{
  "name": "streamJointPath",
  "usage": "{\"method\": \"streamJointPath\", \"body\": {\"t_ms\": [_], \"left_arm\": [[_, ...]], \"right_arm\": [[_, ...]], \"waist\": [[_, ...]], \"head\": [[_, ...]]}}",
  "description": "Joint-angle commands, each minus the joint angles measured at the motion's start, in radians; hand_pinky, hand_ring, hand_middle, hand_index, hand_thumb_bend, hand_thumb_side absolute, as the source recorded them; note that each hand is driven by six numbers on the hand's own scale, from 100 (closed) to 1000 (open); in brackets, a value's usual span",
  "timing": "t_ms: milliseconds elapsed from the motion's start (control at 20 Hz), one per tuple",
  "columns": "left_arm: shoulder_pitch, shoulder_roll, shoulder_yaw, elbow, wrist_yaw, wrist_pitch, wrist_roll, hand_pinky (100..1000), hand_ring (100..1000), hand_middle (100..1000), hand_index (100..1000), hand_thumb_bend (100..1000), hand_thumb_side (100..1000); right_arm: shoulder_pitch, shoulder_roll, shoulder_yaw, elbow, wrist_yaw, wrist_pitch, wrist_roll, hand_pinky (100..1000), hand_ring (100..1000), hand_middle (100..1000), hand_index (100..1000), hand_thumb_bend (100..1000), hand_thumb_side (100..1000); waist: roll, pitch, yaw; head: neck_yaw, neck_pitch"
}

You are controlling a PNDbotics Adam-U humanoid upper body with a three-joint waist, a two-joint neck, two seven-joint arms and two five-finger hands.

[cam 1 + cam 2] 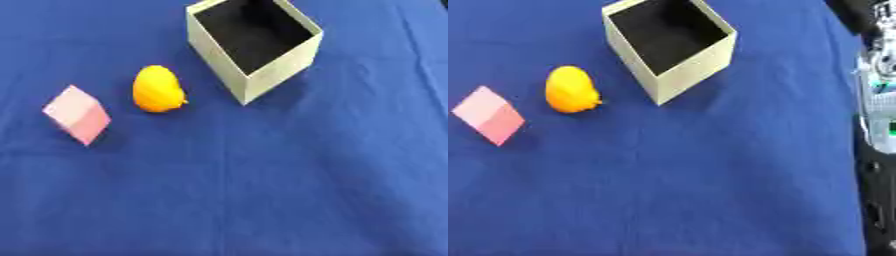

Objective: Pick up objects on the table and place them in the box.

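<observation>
Left hand in neither view, right one only partly at the right edge of the right eye view, so can't tell their state. Open box (262, 75) with dark inside standing far on blue tabletop (262, 190), orange fruit (157, 90) just left of it, pink block (77, 114) further left

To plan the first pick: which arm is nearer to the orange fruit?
Cannot tell. No left arm shows; a black-and-silver part, the right arm, sits far right of the fruit, past the box.

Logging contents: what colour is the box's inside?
Black inside the box, walls pale beige; clearest in the left eye view.
</observation>
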Motion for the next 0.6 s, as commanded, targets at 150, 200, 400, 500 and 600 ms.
{"method": "streamJointPath", "body": {"t_ms": [150,200,400,500,600], "left_arm": [[-0.008,0.042,0.003,-0.021,-0.002,-0.014,0.005,703,551,555,703,269,971],[-0.009,0.056,0.002,-0.021,-0.003,-0.02,0.007,704,555,562,708,260,964],[-0.019,0.139,-0.008,-0.021,-0.048,-0.044,0.032,713,574,591,732,236,944],[-0.033,0.206,-0.011,-0.021,-0.1,-0.052,0.06,714,583,607,749,223,930],[-0.045,0.266,-0.02,-0.021,-0.158,-0.05,0.096,706,583,609,753,211,920]], "right_arm": [[-0.014,-0.031,-0.005,-0.011,-0.004,-0.001,0.003,895,977,649,903,100,677],[-0.013,-0.031,-0.005,-0.011,-0.004,-0.001,0.003,895,977,649,903,100,677],[-0.012,-0.029,-0.003,-0.012,-0.003,-0.002,0.005,895,977,649,902,100,676],[-0.011,-0.029,-0.001,-0.012,-0.001,-0.002,0.006,895,977,649,902,100,675],[-0.011,-0.027,0.0,-0.013,0.001,-0.002,0.007,895,977,649,902,100,675]], "waist": [[0.003,-0.017,-0.002],[0.004,-0.018,-0.002],[0.007,-0.022,-0.003],[0.008,-0.026,-0.004],[0.01,-0.028,-0.005]], "head": [[-0.003,0.001],[-0.003,0.0],[-0.003,-0.003],[-0.003,-0.001],[-0.002,0.0]]}}
